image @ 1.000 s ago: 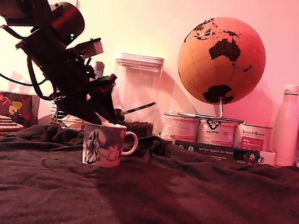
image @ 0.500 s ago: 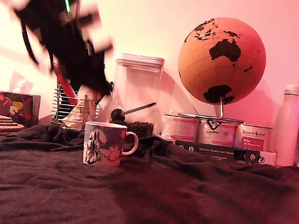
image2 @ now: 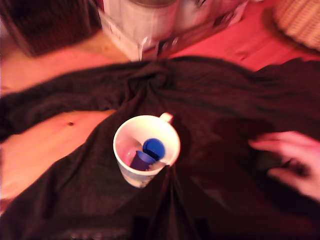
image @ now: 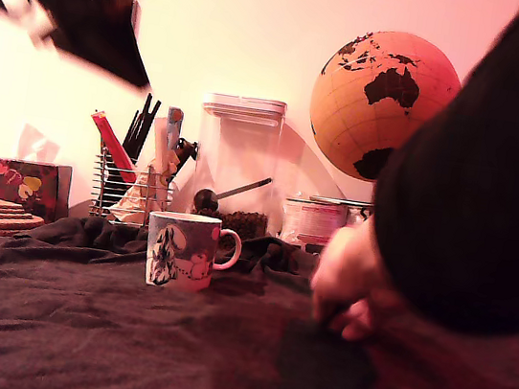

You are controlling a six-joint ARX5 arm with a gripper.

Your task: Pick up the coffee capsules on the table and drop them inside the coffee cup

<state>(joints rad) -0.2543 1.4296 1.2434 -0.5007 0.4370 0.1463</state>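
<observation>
— Well, could you see what the jaws were doing?

— In one view. The gripper (image: 116, 49) was a dark blur in the upper left of the exterior view, high above everything, and I couldn't tell there whether the jaws were spread or pressed together. The wrist view showed them pressed together.

— And the capsules?

— The wrist view looked straight down into the coffee cup (image2: 146, 150). Two deep blue coffee capsules (image2: 149, 152) lay inside it against the pale bottom, touching, one showing its flat rim, the other tipped on its side. I saw no grey-brown one, and none loose on the table (image: 122, 349).

— How would one of those handle?

— My guess: very light, stiff thin plastic, smooth and a bit slippery. The tapered body would tend to squirt out of a pinch, so I'd take it across the body just under the wide rim, gently. The mug is ceramic and could tip or chip if knocked.

— Anything else near it?

— A person's hand (image: 348, 284) was resting on the dark cloth at the exterior view's right, near the cup but apart from it, the sleeve filling the right of the frame. Behind stood a clear canister (image: 237, 157) with a white lid, something dark heaped at its bottom and a scoop in it, and a wire holder (image: 131, 181) crammed with utensils.
</observation>
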